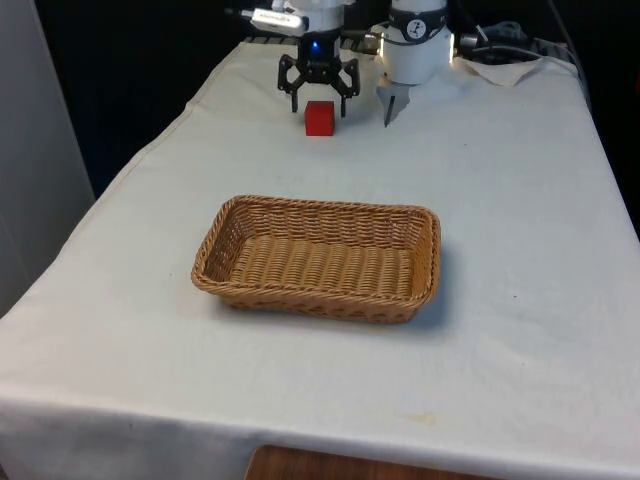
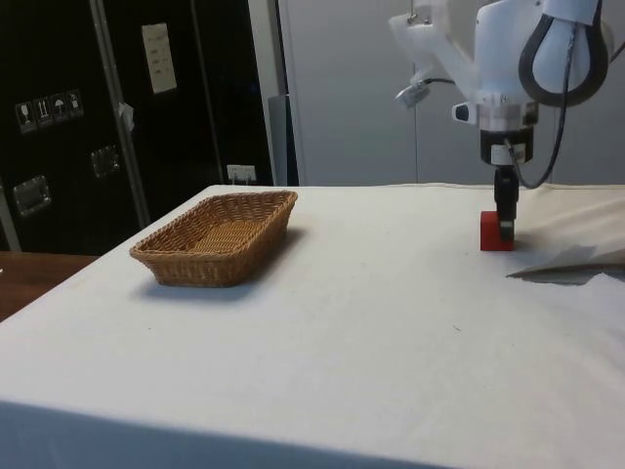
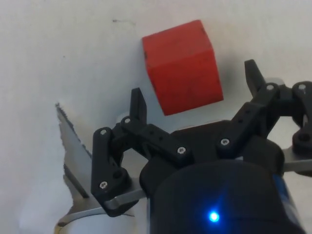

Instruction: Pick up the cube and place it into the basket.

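1. Basket [image 1: 318, 258] of woven wicker sits on the white-clothed table [image 1: 520, 260], in the middle of the front view and nearer that camera than everything else; nothing lies in it.
2. In the side view the basket [image 2: 217, 236] stands at that picture's left, well apart from the cube, with bare cloth [image 2: 391, 293] between them.
3. Cube [image 1: 319, 118], red, rests on the table beyond the basket, towards the far end and a little to the front view's left of centre.
4. Claw [image 1: 318, 100] hangs directly over the cube with its black fingers spread wide, one tip on each side of the cube's top, gripping nothing.
5. In the side view the claw [image 2: 505, 227] points straight down in front of the cube [image 2: 493, 232], its tips low beside the block; I cannot tell from here whether they touch it.
6. In the wrist view the cube [image 3: 182, 66] lies between the two parted fingertips [image 3: 138, 104], with white cloth visible between each tip and the red faces.
7. Crumpled cloth [image 1: 515, 68] lies at the far corner on the front view's right.
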{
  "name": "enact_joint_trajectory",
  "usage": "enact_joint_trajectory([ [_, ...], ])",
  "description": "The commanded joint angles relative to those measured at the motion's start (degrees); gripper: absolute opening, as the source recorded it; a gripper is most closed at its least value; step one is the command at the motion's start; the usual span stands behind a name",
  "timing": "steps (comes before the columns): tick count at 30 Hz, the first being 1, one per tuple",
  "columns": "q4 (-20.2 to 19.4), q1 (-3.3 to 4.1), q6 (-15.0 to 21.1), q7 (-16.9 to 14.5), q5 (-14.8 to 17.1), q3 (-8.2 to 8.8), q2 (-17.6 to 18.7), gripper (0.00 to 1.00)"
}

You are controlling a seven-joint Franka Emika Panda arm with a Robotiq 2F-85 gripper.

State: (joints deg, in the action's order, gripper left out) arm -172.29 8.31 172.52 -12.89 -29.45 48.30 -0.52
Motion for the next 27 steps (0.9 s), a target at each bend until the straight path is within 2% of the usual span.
enact_joint_trajectory([
  [1, -0.57, 0.29, 2.01, 0.34, 0.46, -0.23, 1.03, 1.0],
  [7, -1.15, 0.69, 3.21, 1.72, 0.57, -1.2, 1.78, 1.0],
  [8, -0.46, 0.4, 0.8, 1.49, 0.0, -0.97, 0.57, 1.0],
  [9, -1.2, 0.69, 3.32, 1.89, 0.57, -1.32, 1.89, 1.0],
  [18, -1.32, 1.03, 4.47, 3.38, 0.74, -1.78, 2.64, 1.0],
  [19, -0.52, 0.8, 1.95, 3.15, 0.0, -1.43, 1.32, 1.0],
  [20, -1.32, 1.09, 4.58, 3.5, 0.74, -1.83, 2.75, 1.0],
  [27, -0.92, 1.26, 4.58, 4.87, 0.97, -2.64, 3.72, 1.0],
])
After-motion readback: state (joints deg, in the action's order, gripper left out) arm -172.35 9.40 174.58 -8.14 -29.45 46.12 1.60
